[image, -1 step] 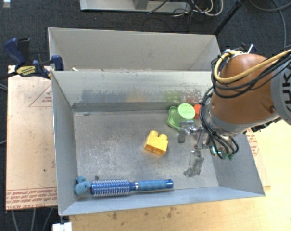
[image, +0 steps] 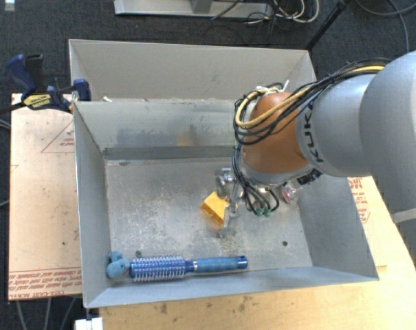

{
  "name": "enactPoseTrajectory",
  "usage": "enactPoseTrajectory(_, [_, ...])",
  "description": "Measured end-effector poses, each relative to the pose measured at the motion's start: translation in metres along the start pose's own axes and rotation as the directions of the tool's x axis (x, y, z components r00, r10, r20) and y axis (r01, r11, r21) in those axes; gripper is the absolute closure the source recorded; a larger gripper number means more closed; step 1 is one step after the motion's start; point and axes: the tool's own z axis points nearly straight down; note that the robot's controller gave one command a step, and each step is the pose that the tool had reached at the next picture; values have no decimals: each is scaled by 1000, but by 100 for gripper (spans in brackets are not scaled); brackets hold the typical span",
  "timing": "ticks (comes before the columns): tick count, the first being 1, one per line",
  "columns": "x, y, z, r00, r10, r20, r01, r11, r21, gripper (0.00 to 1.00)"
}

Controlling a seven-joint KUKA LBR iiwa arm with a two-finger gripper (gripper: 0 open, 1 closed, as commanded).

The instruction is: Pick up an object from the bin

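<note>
Reaching into the middle of the grey bin (image: 91, 198), the gripper (image: 228, 215) sits just beside a yellow block (image: 212, 207).
The block lies tilted at mid-frame, left of the gripper, one corner pointing lower right; its long axis is unclear. Whether the gripper is spread or closed cannot be told.

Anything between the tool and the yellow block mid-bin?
Nothing visible. The tool is right against the right side of the yellow block, with no other thing between them. The blue hairbrush lies apart, along the near wall of the bin.
</note>
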Motion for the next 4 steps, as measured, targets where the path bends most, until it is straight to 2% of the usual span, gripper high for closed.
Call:
enactPoseTrajectory(1, [-11,5,-33,1000,3,-1,-3,1000,0,0])
enactPoseTrajectory(2, [-4,7,-31,996,89,-7,-89,996,1,0])
enactPoseTrajectory(3, [-8,0,-2,971,241,-4,-241,971,1,0])
enactPoseTrajectory(4, [-9,1,-3,971,239,-2,-239,971,0,0])
